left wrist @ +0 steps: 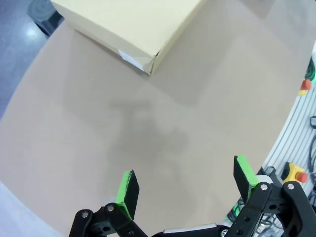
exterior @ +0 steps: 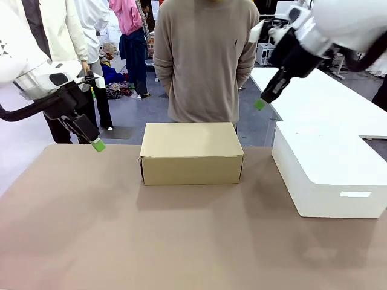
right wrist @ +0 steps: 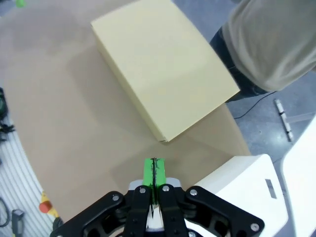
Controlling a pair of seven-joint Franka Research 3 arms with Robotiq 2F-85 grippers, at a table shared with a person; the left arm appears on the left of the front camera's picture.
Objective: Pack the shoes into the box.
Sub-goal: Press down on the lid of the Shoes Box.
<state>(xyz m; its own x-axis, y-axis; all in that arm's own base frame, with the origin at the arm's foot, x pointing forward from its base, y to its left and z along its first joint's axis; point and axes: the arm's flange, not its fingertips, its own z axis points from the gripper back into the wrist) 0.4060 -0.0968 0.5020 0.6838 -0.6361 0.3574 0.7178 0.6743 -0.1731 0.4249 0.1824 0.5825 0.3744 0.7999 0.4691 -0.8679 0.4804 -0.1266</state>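
The box [exterior: 191, 152] is a plain brown cardboard shoebox with its lid down, standing at the table's far middle in front of a person in a beige sweater [exterior: 204, 57]. It also lies in the left wrist view as the box [left wrist: 131, 27] and in the right wrist view as the box [right wrist: 163, 69]. The shoes are hidden. My left gripper [exterior: 97, 144] hovers open at the table's far left, its green pads [left wrist: 129, 187] wide apart over bare tabletop. My right gripper [exterior: 260, 104] hangs high to the right of the box, its pads pressed together [right wrist: 153, 170] with nothing between them.
A large white rectangular block [exterior: 326, 169] sits on the table's right side, close to the box. A white table [exterior: 326, 99] stands behind it. Other people stand in the background at the left. The brown tabletop [exterior: 181, 241] stretches wide toward the near edge.
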